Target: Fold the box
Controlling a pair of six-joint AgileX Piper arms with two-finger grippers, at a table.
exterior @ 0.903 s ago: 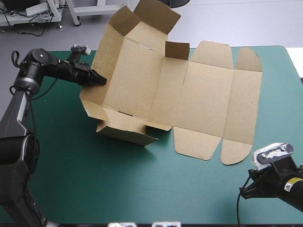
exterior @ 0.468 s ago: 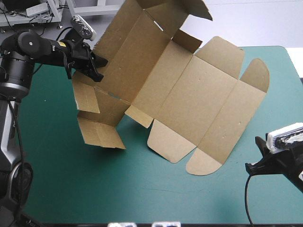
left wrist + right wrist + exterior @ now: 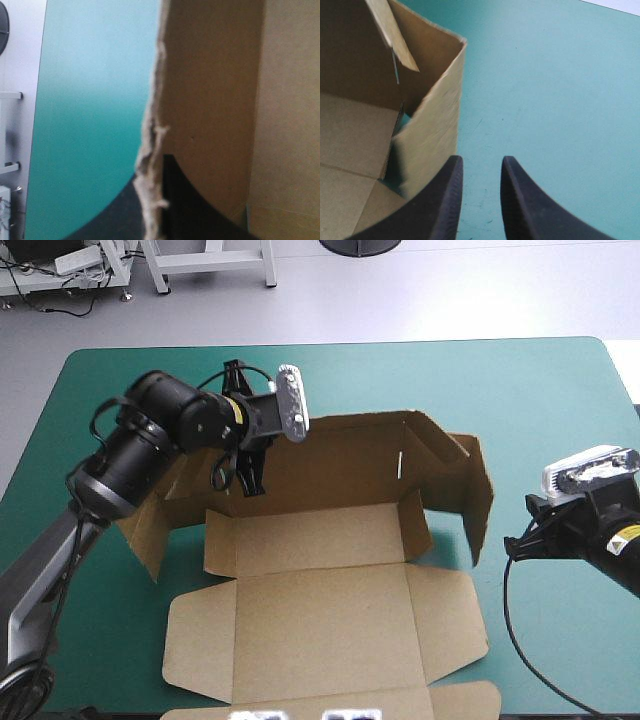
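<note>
Box (image 3: 330,640) is laid mid-table, reaching from the centre to the near edge. Teal-green table (image 3: 540,390) is seen bare on the far, left and right sides.

The box is half-formed:
- Far wall (image 3: 340,455) is raised upright, and a pale slit is seen near its right end.
- Right end wall (image 3: 483,502) is raised too, with a flap angled inward at the far-right corner.
- Left end flap (image 3: 140,535) is tilted outward, not upright.
- Base panel (image 3: 310,535) is laid flat at the foot of the far wall.
- Wider lid panel (image 3: 330,635) is spread flat nearer, with side flaps out to left and right. One more strip is cut off by the near edge.

Left hand (image 3: 247,480) is clamped on the far wall toward its left end. In the wrist view the raw board edge is gripped between the black fingers (image 3: 190,205).

Right hand (image 3: 480,165) is released, its fingers set a narrow gap apart with nothing held between them. It is positioned near the right end wall, and a small gap is seen between them in the high view.
</note>
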